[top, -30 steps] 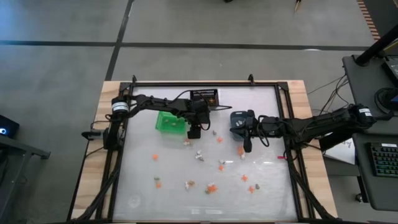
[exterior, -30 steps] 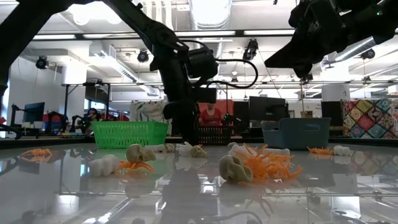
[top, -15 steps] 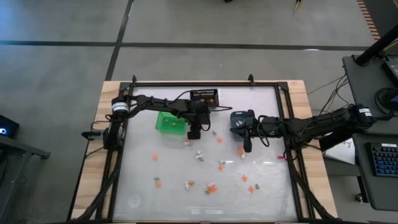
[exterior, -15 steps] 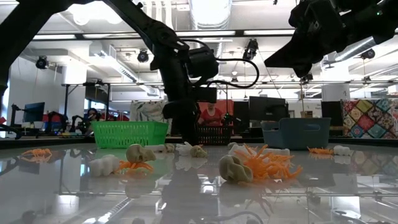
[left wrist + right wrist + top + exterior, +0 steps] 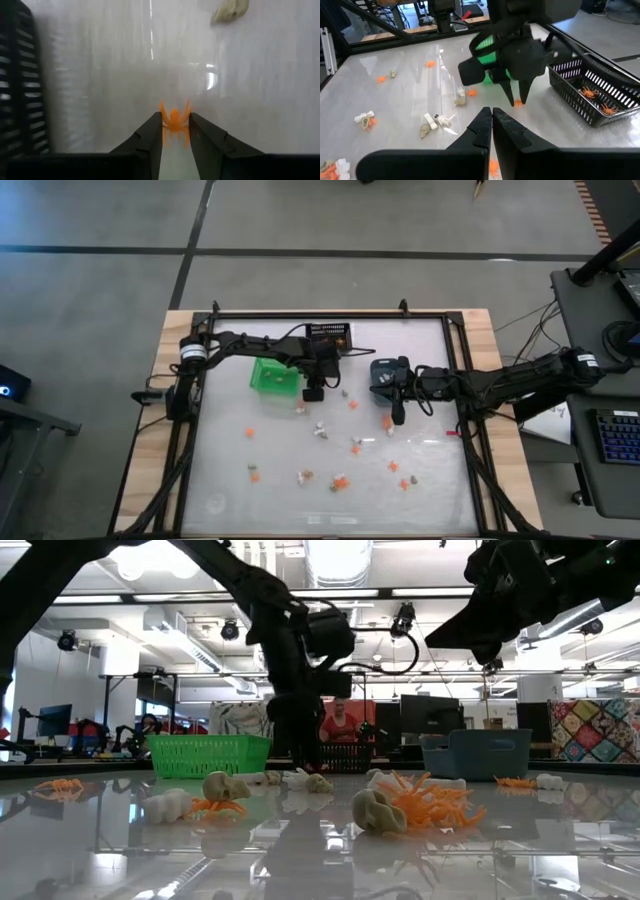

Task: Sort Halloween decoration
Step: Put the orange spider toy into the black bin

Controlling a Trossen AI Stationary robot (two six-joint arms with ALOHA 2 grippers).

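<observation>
The left gripper [image 5: 175,131] sits low over the table [image 5: 230,480], just beside the green bin [image 5: 270,374] and the black mesh bin [image 5: 330,333]. Its jaws are closed part-way on a small orange spider [image 5: 174,121], one of the Halloween decoration pieces, which is pinched between the two fingertips [image 5: 152,131]. The right wrist view shows the same grip from the far side, the orange trinket at the tips of the left gripper just above the glossy surface, next to the mesh bin, which already holds a few orange spiders [image 5: 592,92].

The right gripper [image 5: 491,116] hangs above the table near the blue-grey bin [image 5: 383,369], its jaws pressed fully together with nothing between them.

The remaining trinkets [image 5: 340,480], orange, white and tan, lie scattered over the middle and near part of the table, some of them close to the bins. A tan piece [image 5: 229,10] lies near the left gripper. In the low view, a person [image 5: 341,727] sits in the room behind the table.
</observation>
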